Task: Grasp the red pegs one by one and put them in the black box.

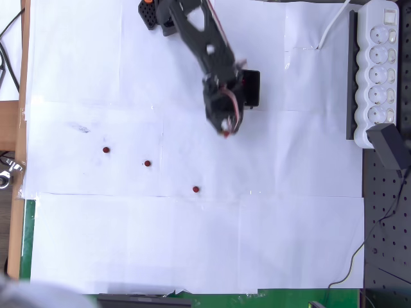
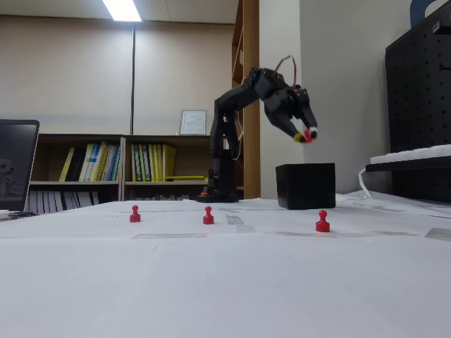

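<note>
Three red pegs stand on the white paper: one (image 1: 106, 150) (image 2: 134, 213), a second (image 1: 147, 163) (image 2: 208, 215) and a third (image 1: 195, 189) (image 2: 322, 221). The black box (image 1: 252, 88) (image 2: 305, 186) sits farther back, partly covered by the arm in the overhead view. My gripper (image 1: 226, 131) (image 2: 307, 135) is raised well above the table and shut on another red peg (image 2: 308, 138). In the fixed view it hangs over the box's top. In the overhead view its tip lies just below and left of the box.
A long white power strip (image 1: 379, 70) lies along the right side, with a black adapter (image 1: 388, 144) and a black pegboard (image 1: 385, 224) beside it. The arm's base (image 1: 160, 16) stands at the top. The table's wooden edge (image 1: 16, 192) runs down the left.
</note>
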Controlling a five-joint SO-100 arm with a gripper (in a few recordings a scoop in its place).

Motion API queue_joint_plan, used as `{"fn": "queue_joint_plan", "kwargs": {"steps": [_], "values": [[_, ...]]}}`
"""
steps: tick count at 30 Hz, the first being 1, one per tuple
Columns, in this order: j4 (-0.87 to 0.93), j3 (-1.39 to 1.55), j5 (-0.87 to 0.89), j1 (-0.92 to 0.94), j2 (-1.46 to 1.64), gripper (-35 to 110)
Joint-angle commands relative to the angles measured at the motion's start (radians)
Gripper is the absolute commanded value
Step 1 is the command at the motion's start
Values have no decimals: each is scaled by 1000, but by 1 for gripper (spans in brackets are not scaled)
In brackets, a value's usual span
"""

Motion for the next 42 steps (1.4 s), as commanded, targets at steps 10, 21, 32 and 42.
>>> {"fn": "queue_joint_plan", "kwargs": {"steps": [10, 21, 32, 42], "values": [[-77, -394, -21, -172, -179, 0], [-149, -293, -66, -270, 20, 7], [-163, -156, -86, -97, -57, 30], [-334, -213, 206, 275, -20, 28]]}}
